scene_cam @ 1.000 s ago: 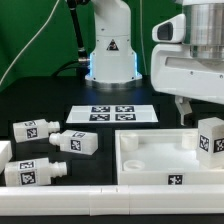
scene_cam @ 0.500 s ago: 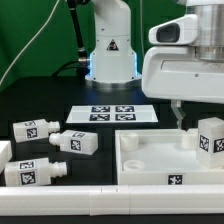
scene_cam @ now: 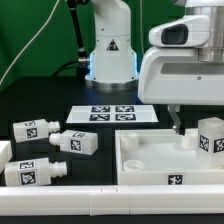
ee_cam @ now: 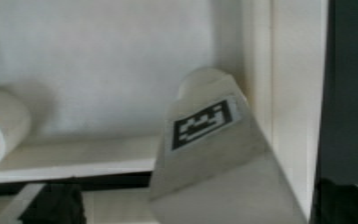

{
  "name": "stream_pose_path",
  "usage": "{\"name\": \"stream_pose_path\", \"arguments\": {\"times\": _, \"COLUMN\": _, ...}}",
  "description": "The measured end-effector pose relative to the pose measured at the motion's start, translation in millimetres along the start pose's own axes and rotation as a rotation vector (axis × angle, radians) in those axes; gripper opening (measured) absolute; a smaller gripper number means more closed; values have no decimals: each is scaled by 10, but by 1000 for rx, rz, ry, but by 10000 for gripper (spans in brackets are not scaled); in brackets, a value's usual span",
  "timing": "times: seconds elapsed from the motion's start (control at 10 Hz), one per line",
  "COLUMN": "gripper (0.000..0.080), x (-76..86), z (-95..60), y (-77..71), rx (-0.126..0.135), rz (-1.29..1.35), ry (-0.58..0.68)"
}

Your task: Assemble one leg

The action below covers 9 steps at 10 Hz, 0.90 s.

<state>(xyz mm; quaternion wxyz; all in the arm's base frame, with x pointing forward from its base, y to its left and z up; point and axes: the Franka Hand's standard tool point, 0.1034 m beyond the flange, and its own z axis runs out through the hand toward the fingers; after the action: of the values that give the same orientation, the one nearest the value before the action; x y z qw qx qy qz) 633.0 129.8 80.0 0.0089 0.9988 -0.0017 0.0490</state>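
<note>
A white leg (scene_cam: pixel 212 137) with a black-and-white tag stands at the right end of the large white tray (scene_cam: pixel 150 141). My gripper (scene_cam: pixel 197 126) hangs low over it, and one finger (scene_cam: pixel 177 122) shows just left of the leg. In the wrist view the leg (ee_cam: pixel 220 140) rises between my two dark fingertips (ee_cam: pixel 51 205), with a gap on each side. The gripper (ee_cam: pixel 197 208) is open around the leg. Three more legs (scene_cam: pixel 78 141) lie on the table at the exterior view's left.
The marker board (scene_cam: pixel 112 114) lies behind the tray, in front of the robot base (scene_cam: pixel 110 50). A white rail (scene_cam: pixel 60 192) runs along the front edge. The tray's floor fills much of the wrist view.
My hand has shifted slightly toward the exterior view's left, with the finger beside the leg. The legs and tray have not moved.
</note>
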Motion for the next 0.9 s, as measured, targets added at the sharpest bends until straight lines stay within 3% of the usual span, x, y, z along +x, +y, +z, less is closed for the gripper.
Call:
{"name": "stream_pose_path", "arguments": {"times": 0.1, "gripper": 649, "x": -2, "z": 5, "y": 5, "rx": -5, "rz": -28, "ry": -1}}
{"name": "stream_pose_path", "arguments": {"times": 0.2, "gripper": 516, "x": -2, "z": 5, "y": 4, "rx": -5, "rz": -20, "ry": -1}}
{"name": "stream_pose_path", "arguments": {"times": 0.3, "gripper": 516, "x": -2, "z": 6, "y": 5, "rx": -5, "rz": -20, "ry": -1}}
{"name": "stream_pose_path", "arguments": {"times": 0.5, "gripper": 282, "x": -1, "z": 5, "y": 5, "rx": -5, "rz": -11, "ry": 0}}
{"name": "stream_pose_path", "arguments": {"times": 0.9, "gripper": 282, "x": -3, "z": 7, "y": 2, "rx": -3, "rz": 115, "ry": -1}}
